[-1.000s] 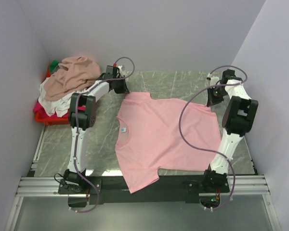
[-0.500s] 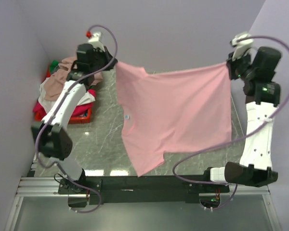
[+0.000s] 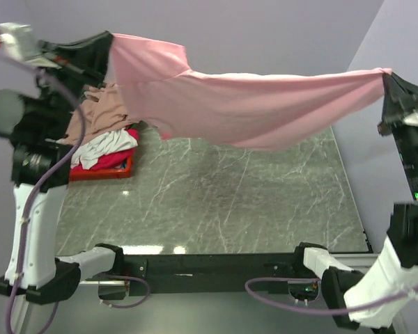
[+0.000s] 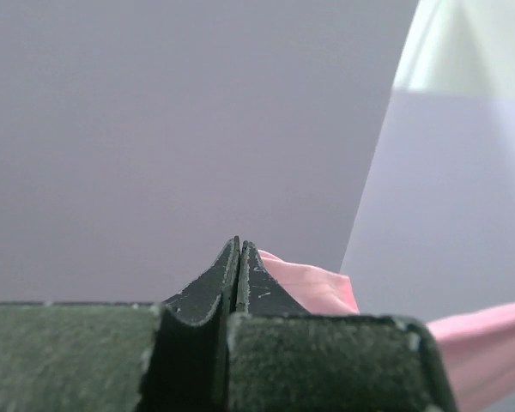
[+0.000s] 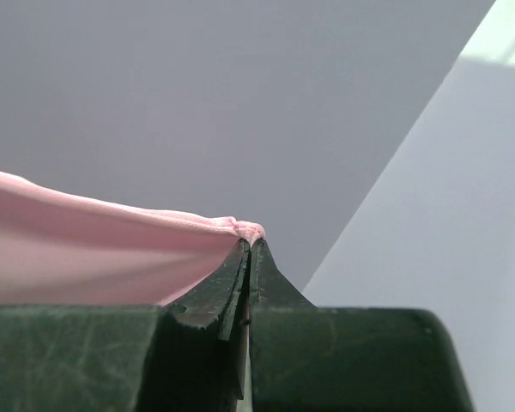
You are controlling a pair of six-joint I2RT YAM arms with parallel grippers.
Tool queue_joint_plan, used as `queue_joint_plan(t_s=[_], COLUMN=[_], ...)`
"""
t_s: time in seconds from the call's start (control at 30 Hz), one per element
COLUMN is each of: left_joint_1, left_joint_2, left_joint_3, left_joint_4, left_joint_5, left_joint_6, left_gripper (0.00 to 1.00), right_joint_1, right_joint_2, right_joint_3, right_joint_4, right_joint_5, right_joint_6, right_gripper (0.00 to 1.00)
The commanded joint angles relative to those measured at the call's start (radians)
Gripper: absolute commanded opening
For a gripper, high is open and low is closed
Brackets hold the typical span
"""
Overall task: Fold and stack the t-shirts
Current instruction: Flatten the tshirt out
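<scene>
The light pink t-shirt (image 3: 251, 104) hangs stretched in the air high above the table, held by two corners. My left gripper (image 3: 110, 42) is shut on its left corner; the pink cloth (image 4: 309, 283) shows just right of the closed fingers. My right gripper (image 3: 386, 73) is shut on its right corner, and the hem (image 5: 112, 236) runs off left from the fingertips. A pile of other t-shirts, tan (image 3: 108, 111) and white (image 3: 104, 147) over magenta, lies at the left in the red basket (image 3: 101, 170).
The grey marble table (image 3: 216, 202) lies below the hanging shirt. Purple walls stand close at the back and on both sides. Both arms are raised high, with their cables looping down to the black rail (image 3: 209, 268) at the near edge.
Both arms have lifted the pink shirt from lying flat on the table to hanging, then raised it higher and pulled it wide, and it now stretches nearly level across the view.
</scene>
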Motion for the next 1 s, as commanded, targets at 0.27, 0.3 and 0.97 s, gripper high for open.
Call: queue_joint_plan(t_s=[0.27, 0.3, 0.97], left_joint_1=[0.001, 0.001, 0.006], left_joint_2=[-0.03, -0.026, 0.794], left_joint_3=[0.115, 0.101, -0.205], left_joint_4=[0.015, 0.015, 0.249], left_joint_5=[-0.054, -0.059, -0.016], left_joint_6=[-0.017, -0.011, -0.019], left_gripper=[0.0, 0.0, 0.0], right_joint_1=[-0.003, -0.003, 0.015], right_joint_2=[-0.063, -0.066, 0.407], right_joint_3=[-0.094, -0.121, -1.148], right_joint_4=[0.123, 0.132, 0.889], right_joint_5=[0.073, 0.076, 0.081], right_joint_6=[0.056, 0.053, -0.033], right_gripper=[0.0, 0.0, 0.0])
